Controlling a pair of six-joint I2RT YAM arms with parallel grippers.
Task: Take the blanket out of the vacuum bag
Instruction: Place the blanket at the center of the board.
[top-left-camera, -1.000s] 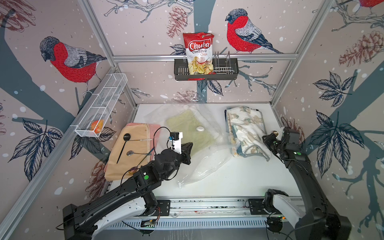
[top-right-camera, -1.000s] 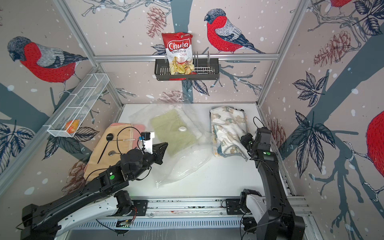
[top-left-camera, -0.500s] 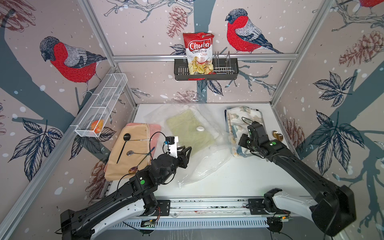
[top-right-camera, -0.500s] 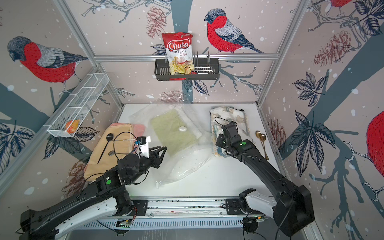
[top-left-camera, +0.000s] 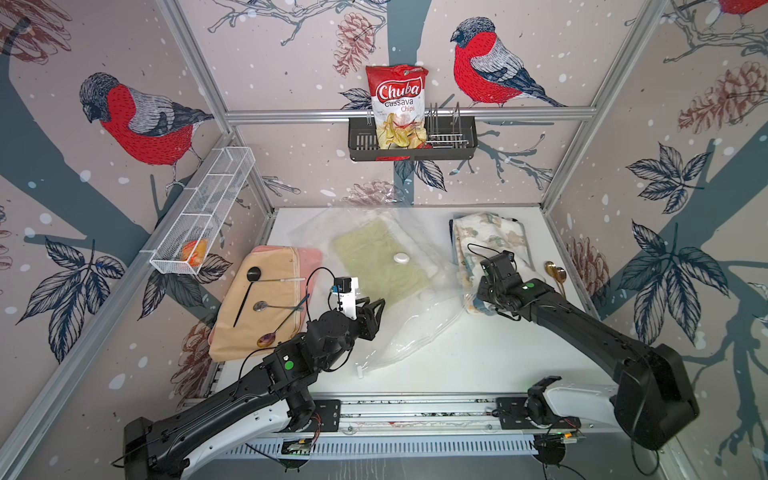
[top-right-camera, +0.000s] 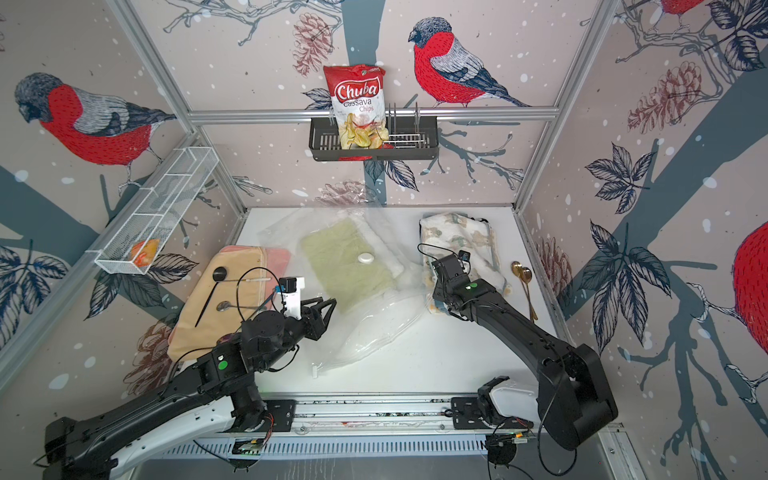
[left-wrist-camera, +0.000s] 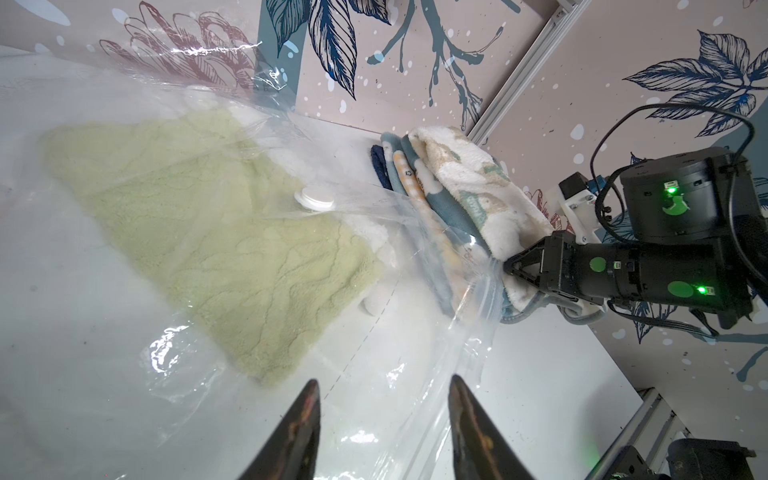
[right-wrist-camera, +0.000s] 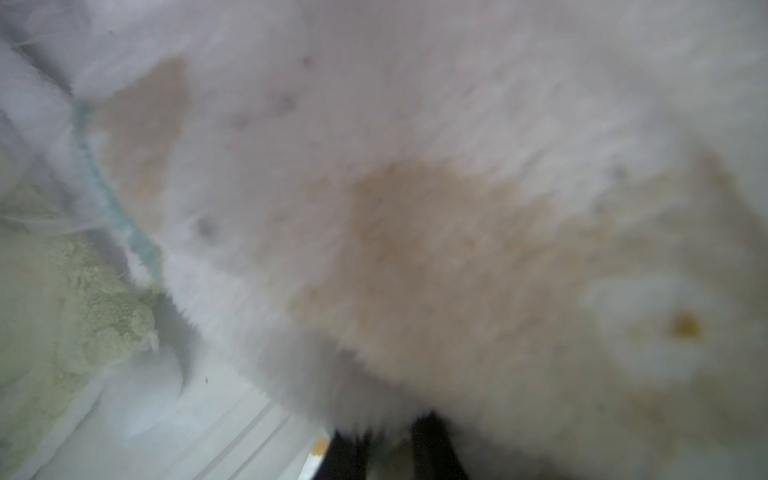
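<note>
Clear crinkly vacuum bag holds green blanket; left gripper apart, right gripper at the patterned towel.

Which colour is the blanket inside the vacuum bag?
Pale green blanket; clearest in the left wrist view.

Blanket inside vacuum bag (table centre).

patterned towel blurred up close
</note>
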